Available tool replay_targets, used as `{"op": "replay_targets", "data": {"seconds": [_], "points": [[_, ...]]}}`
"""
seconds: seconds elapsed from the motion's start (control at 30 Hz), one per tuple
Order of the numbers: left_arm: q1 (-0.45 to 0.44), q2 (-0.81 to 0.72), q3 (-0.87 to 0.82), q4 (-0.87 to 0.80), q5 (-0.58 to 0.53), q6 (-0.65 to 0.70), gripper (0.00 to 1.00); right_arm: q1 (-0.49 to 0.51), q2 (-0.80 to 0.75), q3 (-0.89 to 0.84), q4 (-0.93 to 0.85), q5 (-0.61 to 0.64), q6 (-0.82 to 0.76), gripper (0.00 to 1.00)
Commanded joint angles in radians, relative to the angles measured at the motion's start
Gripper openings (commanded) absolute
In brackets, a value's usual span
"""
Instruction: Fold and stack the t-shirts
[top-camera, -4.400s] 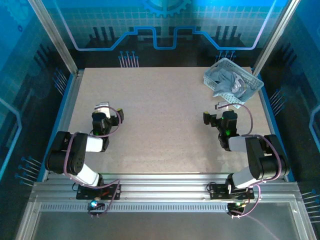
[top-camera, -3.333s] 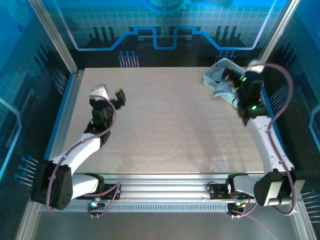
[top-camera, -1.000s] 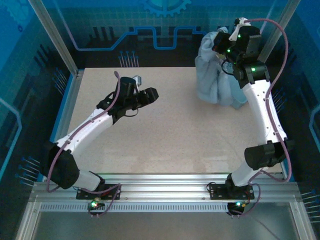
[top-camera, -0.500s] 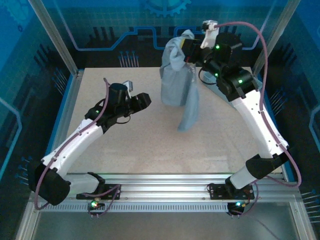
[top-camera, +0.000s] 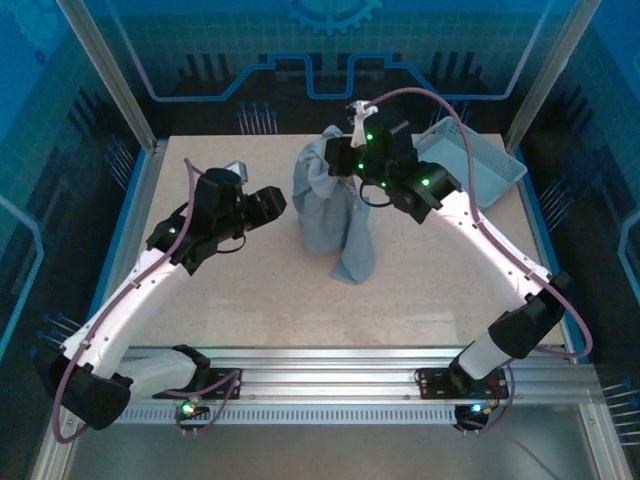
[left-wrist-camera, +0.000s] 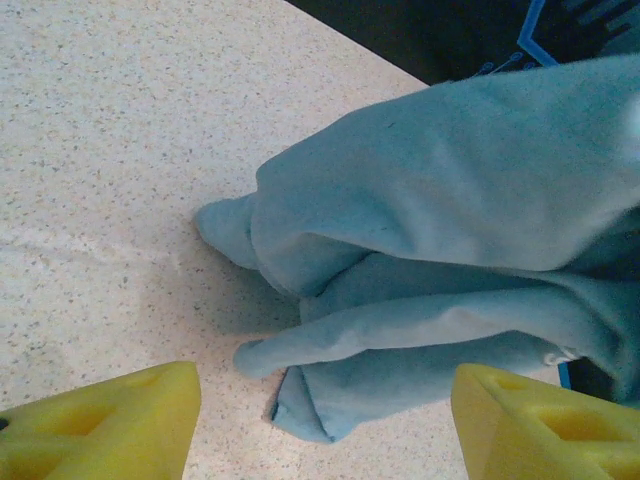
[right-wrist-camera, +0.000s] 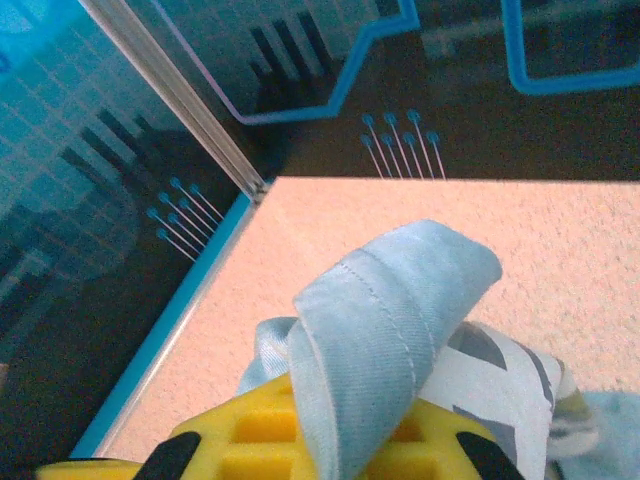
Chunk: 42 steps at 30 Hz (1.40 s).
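Hanging from right gripper (top-camera: 343, 158) (clamped on its top): t-shirt (top-camera: 325, 215), lower end on table (top-camera: 250, 300) | left gripper (top-camera: 270, 203) spread, beside it

Both arms (top-camera: 130, 300) white w/ black joints (top-camera: 215, 195), purple cables (top-camera: 410, 91), green LEDs (top-camera: 425, 181), yellow tool fingers (left-wrist-camera: 110, 430).

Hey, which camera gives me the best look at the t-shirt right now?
The top view: the whole t-shirt hangs from the right gripper, its lower end on the table. The left wrist view gives a close look at its bunched lower folds; the right wrist view, a pinched fold over yellow fingers.
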Motion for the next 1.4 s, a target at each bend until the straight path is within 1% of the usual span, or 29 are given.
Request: {"op": "replay_targets", "data": {"seconds": [0.0, 0.1, 0.3, 0.43, 0.5, 0.57, 0.63, 0.67, 0.7, 0.77, 0.83, 0.9, 1.03, 1.1, 1.17, 1.27, 1.37], "points": [[-0.009, -0.031, -0.012, -0.061, -0.024, 0.026, 0.67, 0.011, 0.038, -0.045, 0.031, 0.001, 0.039, 0.0], [-0.008, -0.02, -0.024, -0.076, -0.014, 0.012, 0.64, 0.017, 0.103, -0.047, 0.012, -0.06, 0.046, 0.0], [-0.008, 0.009, -0.051, -0.071, -0.009, -0.015, 0.62, 0.043, 0.253, -0.018, 0.039, -0.188, 0.088, 0.0], [-0.008, 0.029, -0.064, -0.06, 0.0, -0.04, 0.59, 0.072, 0.394, 0.108, -0.038, -0.27, 0.087, 0.01], [-0.007, 0.038, -0.073, -0.056, 0.001, -0.051, 0.59, 0.083, 0.47, 0.193, -0.096, -0.317, 0.079, 0.09], [-0.007, 0.052, -0.085, -0.05, 0.008, -0.062, 0.59, 0.092, 0.529, 0.283, -0.17, -0.332, 0.065, 0.25], [-0.007, 0.064, -0.093, -0.05, 0.016, -0.073, 0.59, 0.095, 0.526, 0.299, -0.197, -0.304, 0.056, 0.42], [-0.008, 0.071, -0.098, -0.05, 0.025, -0.076, 0.59, 0.09, 0.505, 0.28, -0.19, -0.286, 0.056, 0.49], [-0.008, 0.077, -0.1, -0.053, 0.032, -0.078, 0.59, 0.083, 0.483, 0.256, -0.18, -0.274, 0.06, 0.54], [-0.008, 0.085, -0.109, -0.062, 0.046, -0.08, 0.59, 0.055, 0.422, 0.186, -0.154, -0.259, 0.073, 0.59], [-0.008, 0.093, -0.127, -0.067, 0.058, -0.086, 0.59, 0.027, 0.361, 0.113, -0.145, -0.231, 0.085, 0.59], [-0.006, 0.101, -0.146, -0.072, 0.071, -0.089, 0.6, -0.003, 0.286, 0.017, -0.135, -0.185, 0.098, 0.58], [0.002, 0.126, -0.195, -0.063, 0.113, -0.1, 0.61, -0.094, 0.136, -0.242, -0.118, -0.111, 0.176, 0.55], [0.023, 0.155, -0.22, -0.056, 0.155, -0.111, 0.62, -0.144, 0.075, -0.361, -0.117, -0.114, 0.222, 0.54], [0.065, 0.204, -0.245, -0.052, 0.221, -0.141, 0.62, -0.181, 0.02, -0.468, -0.123, -0.117, 0.259, 0.54], [0.109, 0.283, -0.264, -0.034, 0.282, -0.155, 0.63, -0.192, -0.031, -0.571, -0.135, -0.125, 0.27, 0.56], [0.118, 0.352, -0.261, -0.006, 0.285, -0.153, 0.66, -0.192, -0.027, -0.65, -0.132, -0.169, 0.29, 0.58]]}}
